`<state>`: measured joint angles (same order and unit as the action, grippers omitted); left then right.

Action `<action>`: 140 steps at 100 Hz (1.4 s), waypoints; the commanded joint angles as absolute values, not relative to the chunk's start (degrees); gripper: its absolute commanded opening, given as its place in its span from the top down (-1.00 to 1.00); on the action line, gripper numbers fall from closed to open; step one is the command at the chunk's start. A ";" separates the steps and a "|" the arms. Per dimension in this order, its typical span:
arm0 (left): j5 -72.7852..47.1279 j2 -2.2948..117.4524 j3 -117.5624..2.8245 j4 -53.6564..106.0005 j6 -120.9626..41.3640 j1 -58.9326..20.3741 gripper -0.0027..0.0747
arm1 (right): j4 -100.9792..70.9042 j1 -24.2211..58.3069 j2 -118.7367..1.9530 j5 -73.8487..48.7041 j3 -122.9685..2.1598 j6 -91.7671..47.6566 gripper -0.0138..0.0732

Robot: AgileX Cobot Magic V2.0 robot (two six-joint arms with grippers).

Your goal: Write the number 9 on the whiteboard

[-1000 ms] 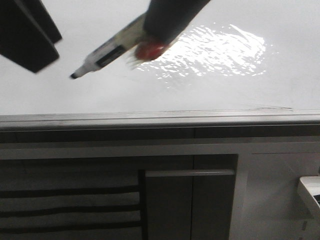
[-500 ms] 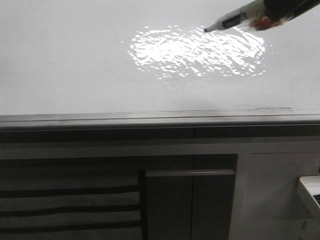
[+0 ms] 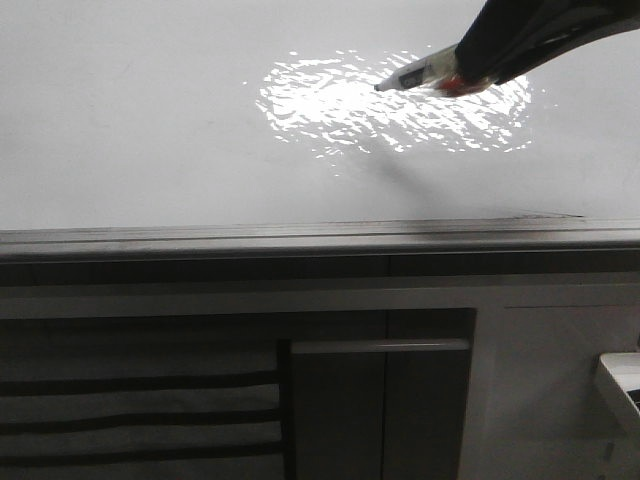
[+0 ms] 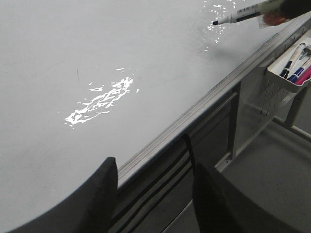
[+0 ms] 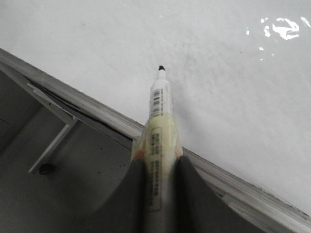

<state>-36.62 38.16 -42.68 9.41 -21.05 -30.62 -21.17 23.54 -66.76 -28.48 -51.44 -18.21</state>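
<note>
Surface: whiteboard (image 3: 150,120), glossy, glare patch, grey edge rail, blank where visible.
Right gripper (image 5: 160,167): pinching a marker (image 5: 159,111), tip over the board near the glare.
Left gripper (image 4: 155,194): spread, empty, over the rail.
Side: tray of pens (image 4: 291,68).

Right gripper (image 5: 160,167) clamped; left gripper (image 4: 154,182) parted.

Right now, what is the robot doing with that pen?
The right gripper holds a marker, jaws shut on it, tip uncapped and pointing across the whiteboard. No number 9 is visible on the board. The left gripper is open and holds nothing, near the board's edge rail.
</note>
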 commanded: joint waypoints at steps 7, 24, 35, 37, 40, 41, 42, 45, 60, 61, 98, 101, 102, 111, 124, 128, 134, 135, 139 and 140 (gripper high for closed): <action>-32.50 37.95 -44.26 10.20 -20.33 -30.38 0.07 | -22.20 23.35 -69.82 -22.78 -55.25 -18.42 0.79; -32.27 37.95 -44.26 10.20 -20.33 -30.38 0.07 | -21.91 23.57 -74.36 -20.82 -58.21 -18.42 0.79; -31.40 37.95 -44.26 10.20 -20.33 -30.38 0.07 | -21.27 23.97 -78.06 -24.83 -61.63 -18.52 0.79; -31.28 37.95 -44.26 10.20 -20.33 -30.38 0.07 | -21.12 23.97 -78.62 -25.90 -61.92 -18.52 0.79; -31.01 37.95 -44.26 10.20 -20.33 -30.38 0.07 | -20.86 23.97 -79.07 -27.55 -61.96 -18.52 0.79; -31.01 37.95 -44.26 10.20 -20.33 -30.38 0.07 | -20.85 23.97 -79.25 -27.82 -61.96 -18.64 0.79; -30.88 37.95 -44.26 10.20 -20.33 -30.38 0.07 | -20.44 23.97 -79.40 -28.11 -61.96 -18.64 0.79; -30.77 37.95 -44.26 10.20 -20.33 -30.38 0.07 | -19.44 23.97 -79.52 -29.78 -61.96 -18.64 0.79; -30.76 37.95 -44.26 9.48 -20.33 -30.38 0.07 | -16.42 21.59 -77.62 -31.88 -61.96 -17.90 0.79; -30.76 37.95 -44.26 9.48 -20.33 -30.38 0.07 | -16.42 21.42 -77.33 -31.45 -61.96 -17.90 0.79; -30.21 37.95 -44.26 9.38 -20.43 -30.38 0.07 | -18.38 20.24 -76.99 -33.43 -61.54 -17.35 0.79; -30.09 37.95 -44.26 9.38 -20.43 -30.38 0.07 | -19.90 20.72 -77.41 -34.17 -60.68 -17.50 0.79; -29.97 37.95 -44.26 9.38 -20.43 -30.38 0.07 | -20.21 20.90 -77.54 -34.28 -60.39 -17.94 0.79; -29.97 37.95 -44.26 9.38 -20.43 -30.38 0.07 | -21.67 24.28 -78.54 -33.47 -56.53 -21.02 0.79; -29.86 39.21 -44.81 9.38 -22.55 -30.49 0.07 | -21.99 26.64 -75.67 -33.67 -57.95 -21.45 0.79; -30.21 40.11 -45.49 10.69 -23.36 -30.49 0.07 | -21.99 27.14 -74.05 -34.13 -58.44 -21.55 0.79; -32.14 42.38 -47.52 13.79 -26.18 -30.49 0.07 | -21.99 28.36 -71.27 -34.45 -58.83 -22.01 0.79; -32.91 42.70 -47.77 14.27 -27.36 -30.49 0.07 | -21.99 28.68 -70.56 -34.45 -58.88 -22.33 0.79; -34.90 44.84 -49.50 17.48 -31.56 -30.49 0.07 | -21.99 29.45 -68.80 -34.59 -58.98 -24.11 0.79; -35.76 45.22 -50.06 18.07 -32.31 -30.49 0.07 | -21.99 29.75 -68.10 -34.70 -58.98 -24.56 0.79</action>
